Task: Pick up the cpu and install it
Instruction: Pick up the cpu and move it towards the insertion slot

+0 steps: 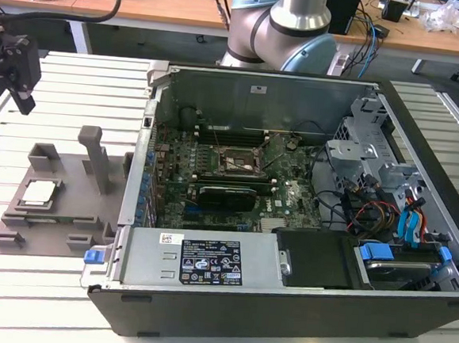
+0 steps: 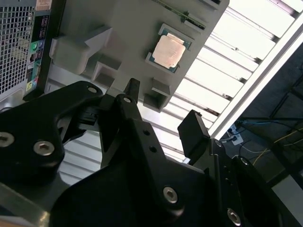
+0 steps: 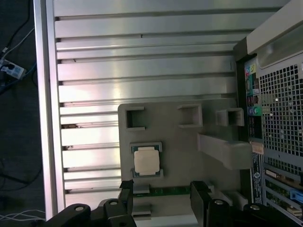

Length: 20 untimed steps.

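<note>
Two black fingers (image 3: 200, 196) of the hand (image 3: 162, 191) stand wide apart in both wrist views, and we see nothing held between them. In the second wrist view the hand (image 2: 162, 106) hangs clear above the grey fixture tray (image 2: 118, 28), touching nothing. In the exterior view the hand (image 1: 22, 96) sits high at the exterior view's left, above the slatted metal desk (image 1: 36, 303) and well apart from the tray (image 1: 58, 223) below it. We note the cpu (image 1: 38, 193) lying flat in a square pocket of that tray, silvery top plate up, thin dark green edge showing round it. Both wrist views give the same: the cpu (image 3: 146, 161) seated square in its pocket, and from the other camera the cpu (image 2: 169, 52) catching a warm reflection. Tray rests on the desk (image 3: 142, 66) just beside the open computer case (image 1: 259, 94), on the exterior view's left of it. Inside the case we see the motherboard with its black socket frame (image 1: 236, 162) near the middle, and cables and a drive bay toward the exterior view's right.
</note>
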Tool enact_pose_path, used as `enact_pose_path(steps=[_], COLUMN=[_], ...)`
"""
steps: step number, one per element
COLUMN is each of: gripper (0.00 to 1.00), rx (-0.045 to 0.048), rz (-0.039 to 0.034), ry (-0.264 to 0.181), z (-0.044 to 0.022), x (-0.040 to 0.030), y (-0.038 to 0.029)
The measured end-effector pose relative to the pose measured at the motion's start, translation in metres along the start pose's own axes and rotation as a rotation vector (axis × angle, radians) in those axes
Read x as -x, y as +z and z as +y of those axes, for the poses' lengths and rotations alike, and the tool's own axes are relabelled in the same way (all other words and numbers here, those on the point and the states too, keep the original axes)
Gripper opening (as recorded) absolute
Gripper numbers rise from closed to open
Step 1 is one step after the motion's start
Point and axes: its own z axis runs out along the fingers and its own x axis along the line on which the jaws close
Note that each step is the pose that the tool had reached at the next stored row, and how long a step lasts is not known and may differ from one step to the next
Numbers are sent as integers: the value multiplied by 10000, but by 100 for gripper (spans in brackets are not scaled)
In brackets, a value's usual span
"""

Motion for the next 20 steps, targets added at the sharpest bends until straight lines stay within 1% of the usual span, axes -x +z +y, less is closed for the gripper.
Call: enact_pose_path(steps=[2, 9, 13, 16, 17, 20], gripper=[60, 60, 60, 60, 60, 60], rx=[0, 0, 0, 1, 0, 0], rz=[0, 1, 0, 0, 0, 1], ry=[0, 0, 0, 0, 0, 0], z=[0, -1, -2, -2, -2, -3], x=[0, -3, -4, -5, -6, -7], y=[12, 102, 143, 193, 222, 262])
